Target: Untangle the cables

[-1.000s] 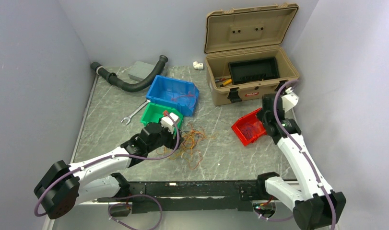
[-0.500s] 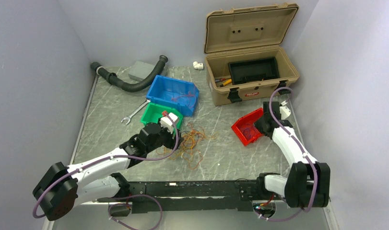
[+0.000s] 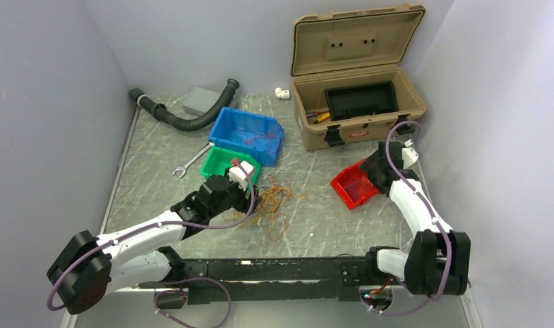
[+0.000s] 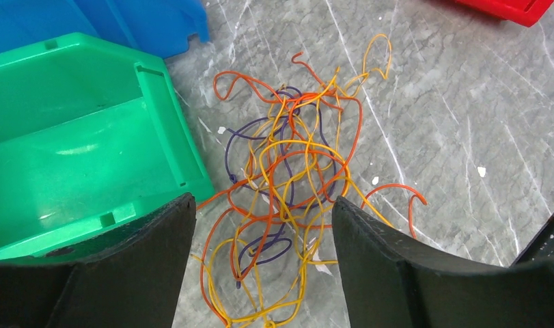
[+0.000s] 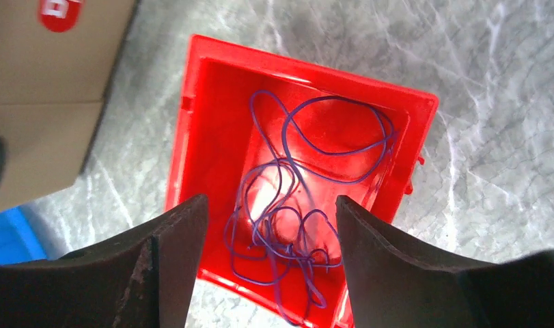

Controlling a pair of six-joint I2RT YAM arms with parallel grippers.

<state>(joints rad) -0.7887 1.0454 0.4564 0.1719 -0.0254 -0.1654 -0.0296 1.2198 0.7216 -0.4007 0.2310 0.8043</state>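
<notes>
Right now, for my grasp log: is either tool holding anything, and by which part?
Nothing held: left tool open over the cables, right tool open over the red bin.

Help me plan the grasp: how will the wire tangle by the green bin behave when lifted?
The wire tangle probably lifts floppy and light: its strands are hair-thin, lying in loose curls. Looped through one another, several likely rise together, not singly.

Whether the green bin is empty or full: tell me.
Empty, where visible: the green bin shows bare floor; the cables lie beside it.
</notes>
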